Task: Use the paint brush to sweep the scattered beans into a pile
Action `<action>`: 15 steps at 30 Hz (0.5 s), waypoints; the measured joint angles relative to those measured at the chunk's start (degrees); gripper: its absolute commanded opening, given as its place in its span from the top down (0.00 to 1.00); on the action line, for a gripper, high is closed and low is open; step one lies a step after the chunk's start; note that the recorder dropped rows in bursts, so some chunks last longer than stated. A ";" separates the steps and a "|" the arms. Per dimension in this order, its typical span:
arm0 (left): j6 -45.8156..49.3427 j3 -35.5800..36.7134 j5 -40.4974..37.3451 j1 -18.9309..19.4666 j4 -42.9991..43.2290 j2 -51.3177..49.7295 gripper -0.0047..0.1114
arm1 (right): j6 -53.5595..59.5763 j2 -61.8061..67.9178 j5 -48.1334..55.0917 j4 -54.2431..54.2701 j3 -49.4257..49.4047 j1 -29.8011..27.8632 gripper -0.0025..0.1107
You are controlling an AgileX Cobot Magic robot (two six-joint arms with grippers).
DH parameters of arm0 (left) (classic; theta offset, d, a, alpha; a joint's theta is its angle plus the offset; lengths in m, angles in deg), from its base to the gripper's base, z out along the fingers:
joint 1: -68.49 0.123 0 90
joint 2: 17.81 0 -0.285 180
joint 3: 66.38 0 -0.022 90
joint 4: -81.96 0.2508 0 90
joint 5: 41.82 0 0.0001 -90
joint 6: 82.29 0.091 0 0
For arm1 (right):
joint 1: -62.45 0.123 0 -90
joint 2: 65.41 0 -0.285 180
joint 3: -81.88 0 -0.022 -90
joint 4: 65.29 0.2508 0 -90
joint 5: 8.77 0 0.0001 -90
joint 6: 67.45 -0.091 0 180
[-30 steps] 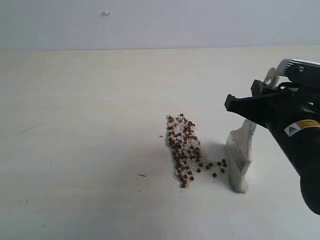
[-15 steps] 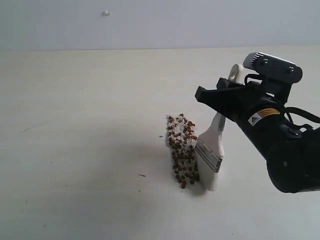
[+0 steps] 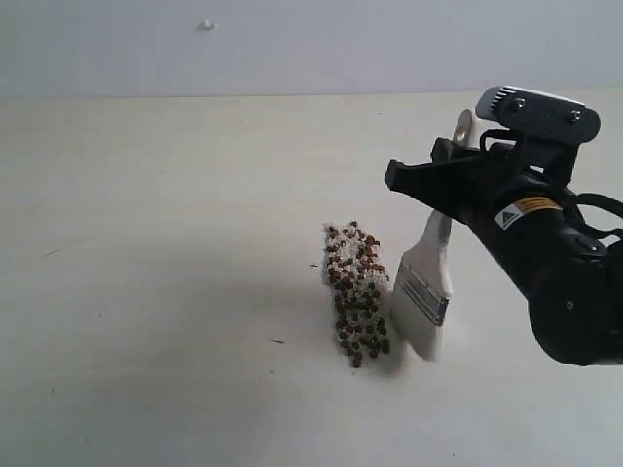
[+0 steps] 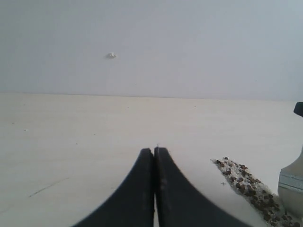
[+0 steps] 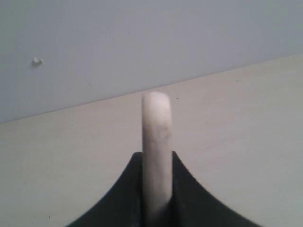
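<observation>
Tilted paint brush [image 3: 424,292] just beside pile [image 3: 357,292]

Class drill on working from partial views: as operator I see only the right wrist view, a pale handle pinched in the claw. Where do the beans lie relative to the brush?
Observer: In the exterior view the beans are gathered in one narrow band just left of the paint brush, beside its bristles.
Operator: How is the brush tilted?
Observer: Bristles down, with the handle leaning up and away from the beans.
Operator: And the other arm?
Observer: The left claw is shut, holds nothing, and sits apart from the beans.
</observation>
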 measured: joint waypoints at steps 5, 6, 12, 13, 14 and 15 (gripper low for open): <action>0.00 0.00 0.00 0.00 0.00 0.00 0.96 | 4.43 -3.45 0.56 0.17 0.00 0.00 0.98; 0.00 0.00 0.00 0.00 0.00 0.00 0.96 | 5.88 -4.12 0.71 0.17 0.00 0.00 0.98; 0.00 0.00 0.00 0.00 0.00 0.00 0.96 | 11.85 -8.35 3.86 -2.37 0.00 0.00 0.98; 0.00 0.00 0.00 0.00 0.00 0.00 0.96 | 12.12 -9.57 4.47 -3.08 -0.10 0.00 0.98; 0.00 0.00 0.00 0.00 0.00 0.00 0.96 | 12.48 -10.43 4.91 -3.93 -0.10 0.00 0.98; 0.00 0.00 0.00 0.00 0.00 0.00 0.96 | 13.31 -11.57 5.64 -4.99 -0.10 0.00 0.98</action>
